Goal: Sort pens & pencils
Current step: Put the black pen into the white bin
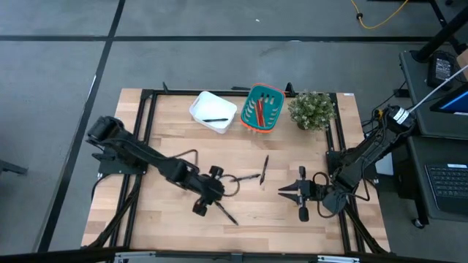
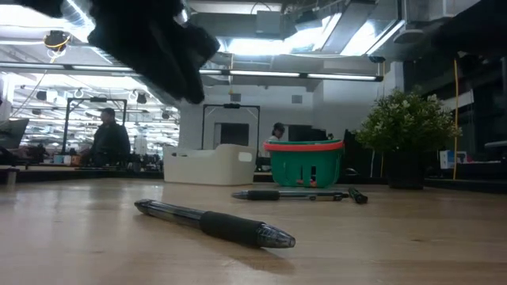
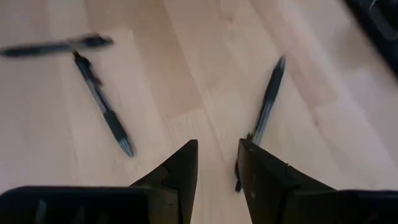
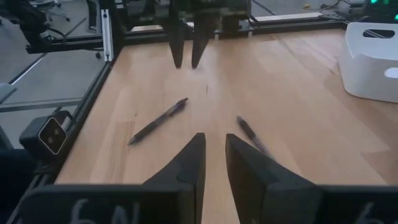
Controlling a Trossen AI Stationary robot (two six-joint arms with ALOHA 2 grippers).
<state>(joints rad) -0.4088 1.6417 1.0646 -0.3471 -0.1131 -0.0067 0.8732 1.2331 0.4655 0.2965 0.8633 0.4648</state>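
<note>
Three of the pens lie loose on the wooden table [image 1: 168, 146], each a slim black stick with a dark grip and a paler tip. From above, one pen [image 1: 265, 166] sits just past table centre with its long axis running nearly 12 to 6, its top leaning slightly toward 1. A second pen [image 1: 246, 177] lies just beside it at its 8 o'clock, lined up 3 to 9. A third pen [image 1: 226, 212] lies toward the 6 o'clock edge, slanting from 10 down to 4. A fourth pen [image 1: 216, 119] rests in the white bin [image 1: 201, 102] at 12, roughly 3 to 9. The pencils [image 1: 259, 111], red and orange, lie in the teal basket [image 1: 277, 117] beside the bin, running about 1 to 7. The left gripper [image 3: 217, 144] hangs over the third pen, fingers parted and empty. The right gripper [image 4: 215, 137] waits at 4 o'clock, narrowly parted, holding nothing.
</note>
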